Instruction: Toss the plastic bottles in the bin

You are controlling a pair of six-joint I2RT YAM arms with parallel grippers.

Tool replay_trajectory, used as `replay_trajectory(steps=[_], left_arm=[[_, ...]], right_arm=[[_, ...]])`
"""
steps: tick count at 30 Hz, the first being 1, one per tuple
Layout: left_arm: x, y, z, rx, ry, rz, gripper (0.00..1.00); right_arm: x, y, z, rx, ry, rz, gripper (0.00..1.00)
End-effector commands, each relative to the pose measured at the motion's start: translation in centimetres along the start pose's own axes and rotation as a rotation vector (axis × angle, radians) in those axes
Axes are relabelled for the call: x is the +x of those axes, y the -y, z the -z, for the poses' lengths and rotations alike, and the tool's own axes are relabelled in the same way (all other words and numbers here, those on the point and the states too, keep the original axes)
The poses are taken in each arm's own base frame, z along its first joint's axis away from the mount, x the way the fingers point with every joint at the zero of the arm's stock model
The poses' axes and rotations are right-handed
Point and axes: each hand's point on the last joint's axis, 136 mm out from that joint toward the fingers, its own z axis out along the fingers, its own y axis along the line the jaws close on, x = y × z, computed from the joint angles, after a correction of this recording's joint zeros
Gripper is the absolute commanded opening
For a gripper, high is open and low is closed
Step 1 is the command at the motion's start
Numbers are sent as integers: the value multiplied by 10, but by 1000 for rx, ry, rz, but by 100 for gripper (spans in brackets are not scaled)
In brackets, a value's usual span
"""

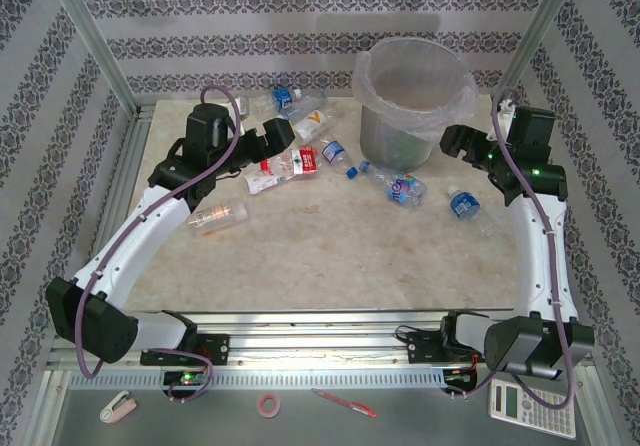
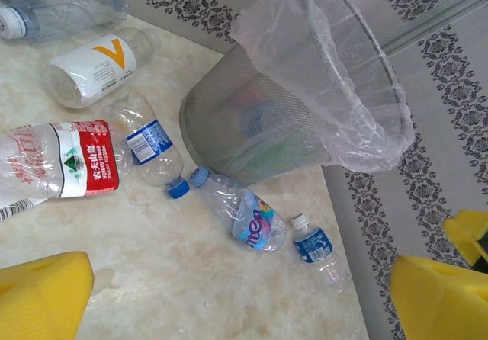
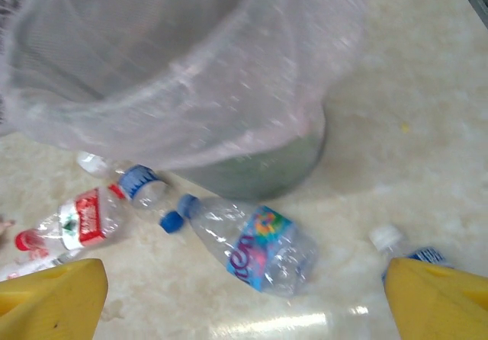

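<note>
Several plastic bottles lie on the marble table. A red-label bottle [image 1: 285,166] [image 2: 69,165], a white one with an orange mark [image 1: 312,124] [image 2: 95,65] and a blue-label one [image 1: 333,151] [image 2: 152,145] lie left of the bin [image 1: 395,131] [image 2: 252,126] [image 3: 252,165]. A crushed bottle with a multicolour label [image 1: 400,188] [image 2: 248,214] [image 3: 259,248] and a small white-capped one [image 1: 463,204] [image 2: 314,245] lie in front of the bin. My left gripper [image 1: 275,136] [image 2: 244,309] hovers open and empty. My right gripper [image 1: 455,144] [image 3: 244,309] is open beside the bin.
An orange-label bottle [image 1: 217,216] lies near the left arm, and another blue-label bottle [image 1: 290,96] is at the back. The table's right edge [image 2: 343,226] runs close to the bin. A calculator [image 1: 530,406], pen [image 1: 345,403] and tape roll [image 1: 268,404] sit below the front rail.
</note>
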Motion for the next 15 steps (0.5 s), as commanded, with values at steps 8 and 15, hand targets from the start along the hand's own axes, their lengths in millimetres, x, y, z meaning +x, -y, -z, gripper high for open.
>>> replay_trajectory(steps=[8,15], left_arm=[[-8,10,19,20,42,-46,100],[-12,15,27,19,52,-75,100]], right_arm=[[41,75,-12,195,-189,-144,95],[66,110,-32,258,-328,-210,98]])
